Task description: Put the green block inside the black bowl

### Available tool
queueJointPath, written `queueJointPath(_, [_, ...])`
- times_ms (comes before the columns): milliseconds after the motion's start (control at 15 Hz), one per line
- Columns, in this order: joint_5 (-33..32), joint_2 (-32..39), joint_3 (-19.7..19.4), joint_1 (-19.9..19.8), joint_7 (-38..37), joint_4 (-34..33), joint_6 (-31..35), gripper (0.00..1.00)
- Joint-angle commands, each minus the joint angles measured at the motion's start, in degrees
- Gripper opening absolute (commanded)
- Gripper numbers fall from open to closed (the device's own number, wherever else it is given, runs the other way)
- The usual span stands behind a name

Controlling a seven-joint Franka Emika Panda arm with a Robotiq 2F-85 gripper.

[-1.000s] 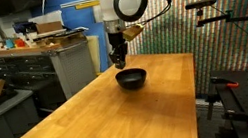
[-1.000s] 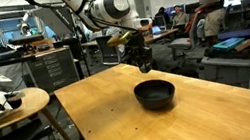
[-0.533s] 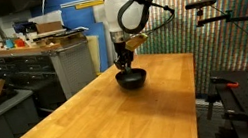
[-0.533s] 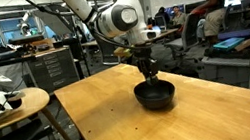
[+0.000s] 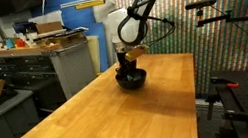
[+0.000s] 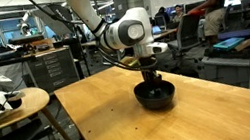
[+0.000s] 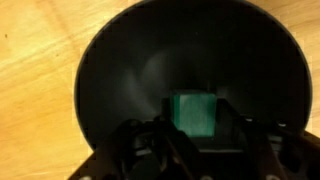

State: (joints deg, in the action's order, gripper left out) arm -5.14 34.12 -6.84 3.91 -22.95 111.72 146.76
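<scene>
The hand (image 7: pixel 194 128) enters from the bottom edge of the wrist view, its dark fingers half open and apparently releasing the green block (image 7: pixel 193 113), which sits at lower centre. The fingers blur into the dark background, so the release is a judgement. Behind the block, the black bowl (image 7: pixel 115 75) fills most of the frame, with the table (image 7: pixel 30 50) showing at the left. In an exterior view the hand (image 6: pixel 150 80) dips below the bowl's rim. The block lies straight over the bowl's floor, so release needs no sideways travel; whether they touch is unclear.
</scene>
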Motion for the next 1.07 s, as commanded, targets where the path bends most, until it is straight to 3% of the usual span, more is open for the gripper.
queueJointPath(0, [1.9, -0.4, -1.0, 0.2, -0.9, -0.6, 0.0, 0.81])
queueJointPath(133, [1.9, -2.6, -1.5, 0.3, -1.0, 0.9, -0.9, 0.98])
queueJointPath(200, [2.0, -3.5, -1.6, 0.3, -0.9, 1.4, -1.2, 1.00])
queueJointPath(533, [2.2, -11.2, -1.2, -0.5, 0.7, 4.8, -6.9, 1.00])
queueJointPath(867, [3.2, -19.7, 0.4, -3.0, 7.0, 5.8, -24.2, 1.00])
queueJointPath(933, [1.0, -14.8, -0.2, -1.9, 2.2, 3.6, -19.7, 1.00])
queueJointPath(1000, [1.4, -16.4, 0.1, -2.4, 3.8, 3.8, -22.1, 1.00])
